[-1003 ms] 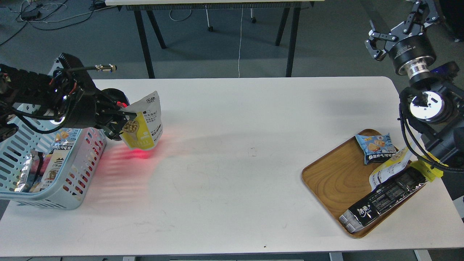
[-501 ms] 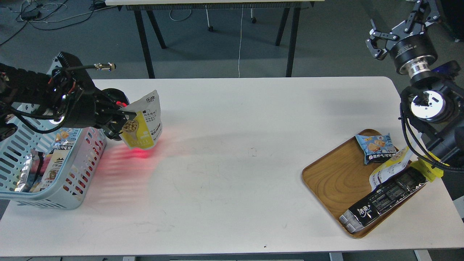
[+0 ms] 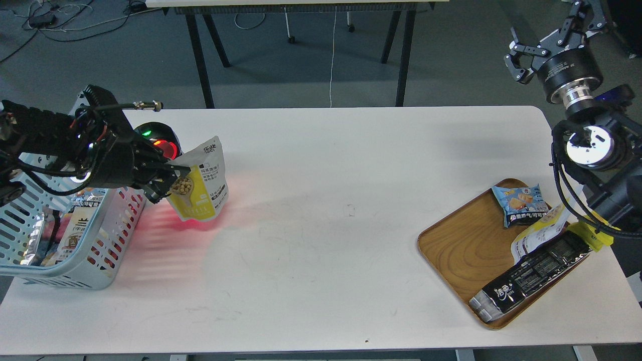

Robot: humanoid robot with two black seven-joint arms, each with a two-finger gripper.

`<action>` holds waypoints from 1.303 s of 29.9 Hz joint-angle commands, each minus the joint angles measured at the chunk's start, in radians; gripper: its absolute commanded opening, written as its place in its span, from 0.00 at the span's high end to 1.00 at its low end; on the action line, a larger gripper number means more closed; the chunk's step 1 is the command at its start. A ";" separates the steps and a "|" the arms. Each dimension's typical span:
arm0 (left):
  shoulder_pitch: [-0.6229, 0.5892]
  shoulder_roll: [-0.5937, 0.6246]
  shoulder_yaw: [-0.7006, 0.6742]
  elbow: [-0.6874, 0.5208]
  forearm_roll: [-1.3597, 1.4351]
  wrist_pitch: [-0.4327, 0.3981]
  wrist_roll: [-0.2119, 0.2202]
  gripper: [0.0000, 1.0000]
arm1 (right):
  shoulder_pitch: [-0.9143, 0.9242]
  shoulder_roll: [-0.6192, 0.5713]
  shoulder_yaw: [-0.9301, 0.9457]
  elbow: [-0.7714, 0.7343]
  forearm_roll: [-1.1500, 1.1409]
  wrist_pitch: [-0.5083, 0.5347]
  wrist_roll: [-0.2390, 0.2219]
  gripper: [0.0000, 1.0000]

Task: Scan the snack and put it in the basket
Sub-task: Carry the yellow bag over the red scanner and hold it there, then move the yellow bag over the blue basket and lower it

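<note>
My left gripper (image 3: 173,181) is shut on the snack (image 3: 202,183), a yellow-and-white pouch with tan balls pictured and white text-printed back. It hangs upright just above the white table, right of the light blue slotted basket (image 3: 113,235). A black scanner (image 3: 159,142) with a red and a green light sits just behind the pouch, and red light falls on the table under it. My right gripper (image 3: 544,40) is raised off the table's far right corner, fingers spread and empty.
The basket holds several snack packs. A brown wooden tray (image 3: 466,245) at the right holds a small blue packet (image 3: 519,204), a second yellow-and-white pouch (image 3: 539,231) and a long black pack (image 3: 531,276). Another table's black legs stand behind.
My left gripper with the snack has dropped slightly lower and toward me, uncovering the scanner's red and green lights. The right arm has barely moved.
</note>
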State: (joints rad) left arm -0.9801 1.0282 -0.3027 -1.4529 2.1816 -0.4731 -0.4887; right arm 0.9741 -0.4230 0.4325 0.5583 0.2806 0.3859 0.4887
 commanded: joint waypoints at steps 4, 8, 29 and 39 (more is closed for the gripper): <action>-0.011 0.010 -0.058 -0.001 0.000 -0.004 0.000 1.00 | 0.002 0.006 0.002 0.000 0.000 0.001 0.000 0.01; -0.011 0.003 -0.059 0.006 0.000 -0.002 0.000 1.00 | 0.002 0.006 0.002 0.000 0.000 -0.001 0.000 0.01; -0.006 0.286 -0.225 0.034 -0.032 0.005 0.000 1.00 | 0.000 0.000 0.000 -0.001 0.000 0.001 0.000 0.01; 0.017 0.394 -0.070 0.086 -0.039 0.155 0.000 1.00 | -0.005 -0.008 -0.003 -0.006 -0.015 0.002 0.000 0.01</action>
State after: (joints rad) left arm -0.9640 1.4170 -0.4176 -1.3674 2.1433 -0.3427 -0.4887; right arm 0.9672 -0.4306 0.4295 0.5516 0.2760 0.3879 0.4887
